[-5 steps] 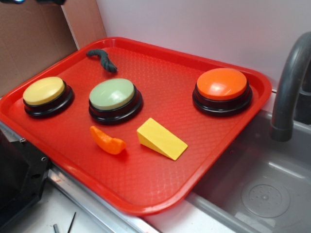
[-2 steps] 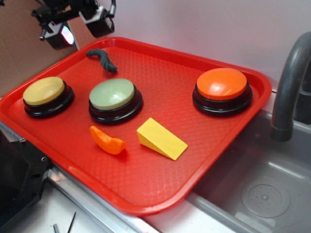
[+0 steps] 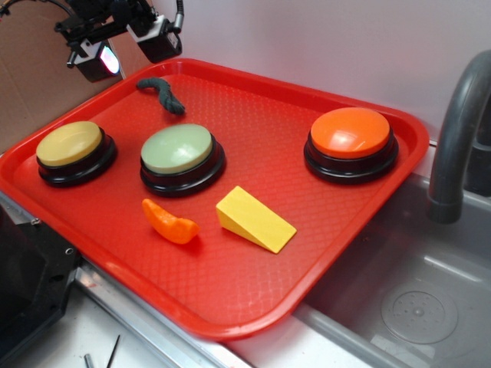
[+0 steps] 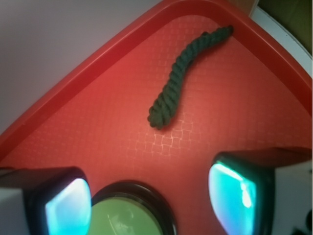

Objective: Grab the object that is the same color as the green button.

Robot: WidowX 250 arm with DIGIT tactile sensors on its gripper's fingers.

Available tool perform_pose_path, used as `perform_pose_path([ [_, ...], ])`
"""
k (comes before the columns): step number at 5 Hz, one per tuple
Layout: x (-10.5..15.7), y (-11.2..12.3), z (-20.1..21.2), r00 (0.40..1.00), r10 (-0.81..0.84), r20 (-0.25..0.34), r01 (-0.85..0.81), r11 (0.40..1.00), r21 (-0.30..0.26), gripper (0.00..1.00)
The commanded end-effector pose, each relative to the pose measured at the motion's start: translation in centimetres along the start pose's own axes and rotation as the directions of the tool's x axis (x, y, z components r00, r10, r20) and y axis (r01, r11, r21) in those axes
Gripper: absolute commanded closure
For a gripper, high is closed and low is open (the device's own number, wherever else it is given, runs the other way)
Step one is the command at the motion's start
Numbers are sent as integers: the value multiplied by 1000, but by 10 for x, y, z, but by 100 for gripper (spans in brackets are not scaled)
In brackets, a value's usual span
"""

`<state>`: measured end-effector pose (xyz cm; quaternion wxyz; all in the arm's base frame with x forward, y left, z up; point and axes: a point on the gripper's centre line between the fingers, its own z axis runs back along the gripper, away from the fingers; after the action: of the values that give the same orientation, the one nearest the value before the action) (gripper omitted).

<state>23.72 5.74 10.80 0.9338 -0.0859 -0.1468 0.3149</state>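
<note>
The object (image 3: pixel 163 93), a small dark green twisted worm-like piece, lies bent on the red tray (image 3: pixel 253 123) near its far left corner. In the wrist view the object (image 4: pixel 181 78) stretches diagonally toward the tray's corner. The green button (image 3: pixel 178 149), a pale sage dome on a black base, sits just in front of it, and its top edge (image 4: pixel 129 220) shows at the bottom of the wrist view. My gripper (image 3: pixel 126 50) hovers above the tray's far left rim, up and left of the object. Its fingers (image 4: pixel 61 208) stand wide apart, open around nothing.
A yellow-topped button (image 3: pixel 70 144) sits left of the green one and an orange-topped button (image 3: pixel 351 134) at the right. An orange curved piece (image 3: pixel 170 223) and a yellow wedge (image 3: pixel 253 219) lie near the tray's front. A grey faucet (image 3: pixel 460 130) and sink (image 3: pixel 414 307) are at the right.
One second ago the gripper was almost out of the frame at the top left. It came down into view above the tray's far left rim, then shifted slightly. Nothing on the tray moved.
</note>
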Motion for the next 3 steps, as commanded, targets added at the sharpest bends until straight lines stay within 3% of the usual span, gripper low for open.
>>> perform_pose_path([
  [1, 24, 11, -14, 982, 156, 102, -157, 988, 4, 0],
  [2, 37, 17, -33, 972, 212, 105, -207, 976, -64, 0],
  [3, 40, 25, -59, 980, 183, 73, -182, 983, -28, 0],
])
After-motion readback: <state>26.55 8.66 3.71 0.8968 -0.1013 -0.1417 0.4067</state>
